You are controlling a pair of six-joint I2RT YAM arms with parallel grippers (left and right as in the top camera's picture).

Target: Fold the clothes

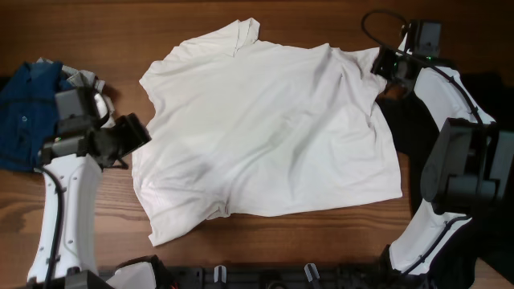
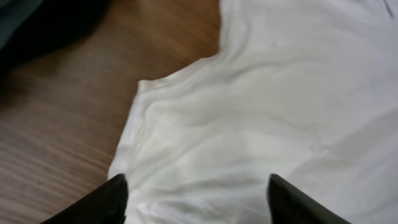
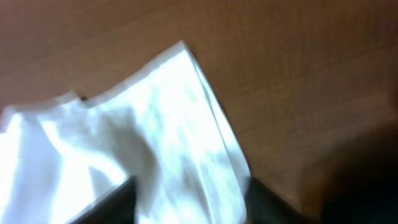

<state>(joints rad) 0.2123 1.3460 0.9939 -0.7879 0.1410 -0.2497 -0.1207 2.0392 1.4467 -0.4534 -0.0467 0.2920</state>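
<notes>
T-shirt (image 1: 265, 128) laid flat; left gripper (image 2: 196, 186) and right gripper (image 3: 191, 186) are spread open.
Soft, limp cloth: edges just beneath each are judged best pinched.

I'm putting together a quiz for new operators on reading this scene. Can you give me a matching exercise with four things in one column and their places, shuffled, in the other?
Things:
1. white T-shirt
2. blue garment
3. black cloth
4. right gripper

Places:
A. at the right edge of the table
B. at the shirt's far right corner
C. spread over the middle of the table
D. at the left edge of the table

Pairs: 1-C, 2-D, 3-A, 4-B
</notes>
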